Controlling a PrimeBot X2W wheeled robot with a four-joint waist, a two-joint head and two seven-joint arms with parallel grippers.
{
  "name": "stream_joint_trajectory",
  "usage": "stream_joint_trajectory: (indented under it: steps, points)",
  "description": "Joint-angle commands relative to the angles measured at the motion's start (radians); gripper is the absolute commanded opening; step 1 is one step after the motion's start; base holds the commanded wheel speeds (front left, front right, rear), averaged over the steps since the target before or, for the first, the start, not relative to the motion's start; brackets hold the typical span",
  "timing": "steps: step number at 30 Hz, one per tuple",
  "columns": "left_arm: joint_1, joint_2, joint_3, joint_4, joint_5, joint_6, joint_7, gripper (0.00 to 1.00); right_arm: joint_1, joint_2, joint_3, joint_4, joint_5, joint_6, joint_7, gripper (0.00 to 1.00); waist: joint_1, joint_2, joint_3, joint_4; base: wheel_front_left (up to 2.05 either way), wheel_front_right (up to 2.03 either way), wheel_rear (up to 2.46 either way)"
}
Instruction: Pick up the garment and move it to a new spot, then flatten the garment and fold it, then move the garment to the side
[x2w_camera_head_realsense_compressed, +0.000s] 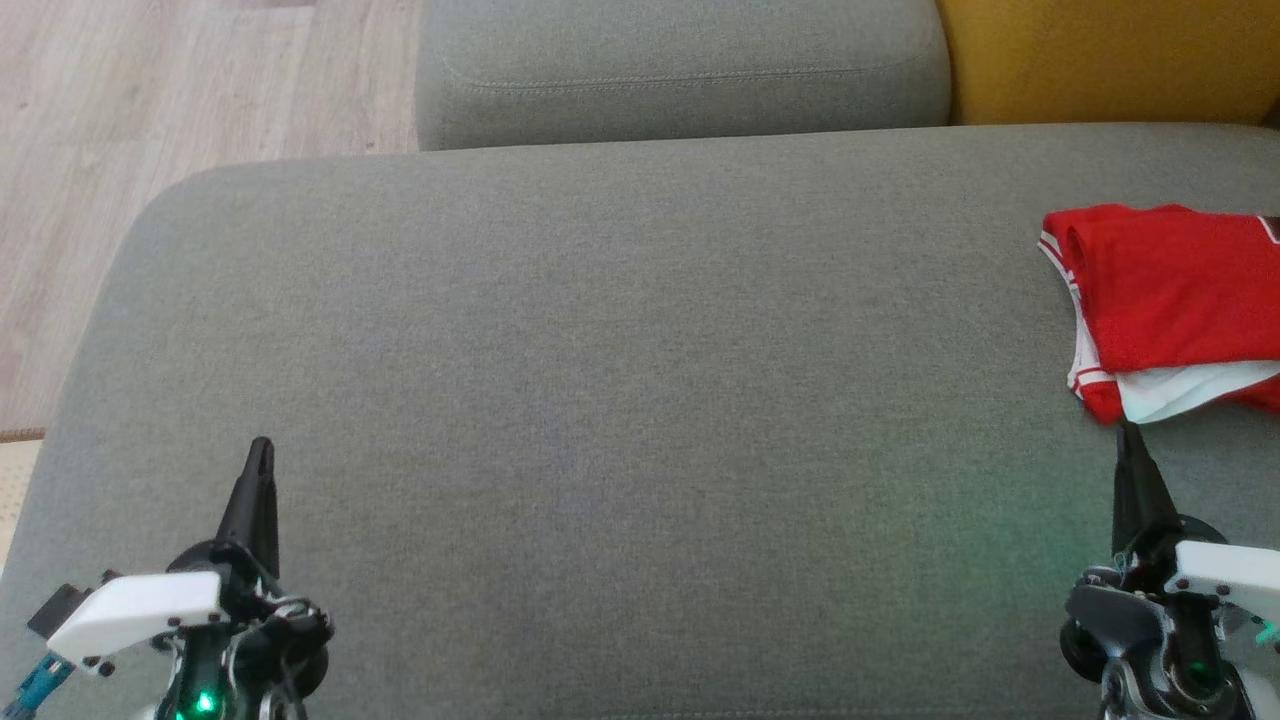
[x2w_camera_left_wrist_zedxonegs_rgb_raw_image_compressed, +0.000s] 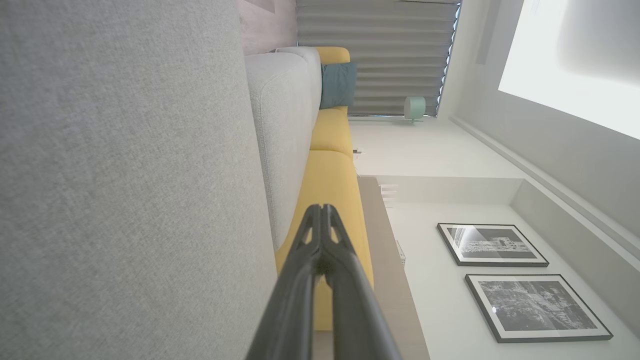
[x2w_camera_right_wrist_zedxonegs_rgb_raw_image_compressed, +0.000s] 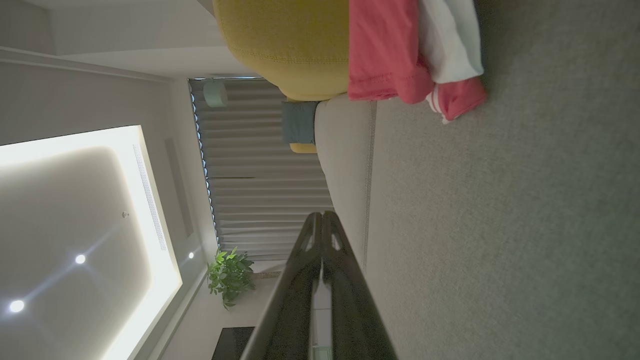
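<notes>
Grippers first. Left gripper (x2w_camera_head_realsense_compressed: 261, 448) at lower left of head view: clenched, the two dark fingers pressed flat together into one point, nothing between them. Poised low over grey seat (x2w_camera_head_realsense_compressed: 600, 350); contact with fabric not clear. Same reading from left wrist view: fingers shut tip to tip, grey fabric running along that view's left side.

Right gripper (x2w_camera_head_realsense_compressed: 1127, 432) at lower right of head view: likewise clenched, empty. Tip just short of garment (x2w_camera_head_realsense_compressed: 1170, 290), right by its near white edge; touching or not, cannot tell.

Garment: red, white stripe trim down its left side, white layer peeking out at near edge. Folded into a compact stack, flat on far right of seat, cut off by head view's right edge. Well apart from left gripper. In right wrist view, ahead of the shut fingers and off to one side, yellow cushion (x2w_camera_head_realsense_compressed: 1100, 55) behind it.

Farther out: grey back cushion (x2w_camera_head_realsense_compressed: 680, 70) behind seat, yellow cushion just beside it on the right. Pale wood floor (x2w_camera_head_realsense_compressed: 150, 100) past seat's left end.

Farthest, wrist views: teal pillow (x2w_camera_left_wrist_zedxonegs_rgb_raw_image_compressed: 338, 85), pleated curtain (x2w_camera_left_wrist_zedxonegs_rgb_raw_image_compressed: 395, 55), two framed prints (x2w_camera_left_wrist_zedxonegs_rgb_raw_image_compressed: 492, 244) on white wall; potted plant (x2w_camera_right_wrist_zedxonegs_rgb_raw_image_compressed: 230, 275), lit ceiling panel (x2w_camera_right_wrist_zedxonegs_rgb_raw_image_compressed: 90, 225).
</notes>
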Motion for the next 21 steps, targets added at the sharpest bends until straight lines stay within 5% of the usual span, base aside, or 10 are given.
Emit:
stream_joint_trajectory:
  steps: [1, 21]
  points:
    - [-0.058, 0.005, 0.035, -0.035, 0.008, -0.007, 0.008, 0.0, -0.052, -0.006, 0.02, -0.038, 0.004, -0.001, 0.006, 0.0, 0.0, 0.0, 0.0, 0.0, 0.0, 0.0, 0.0]
    - [-0.058, 0.004, 0.036, -0.035, 0.008, -0.007, 0.009, 0.0, -0.052, -0.006, 0.02, -0.038, 0.003, -0.001, 0.006, 0.0, 0.0, 0.0, 0.0, 0.0, 0.0, 0.0, 0.0]
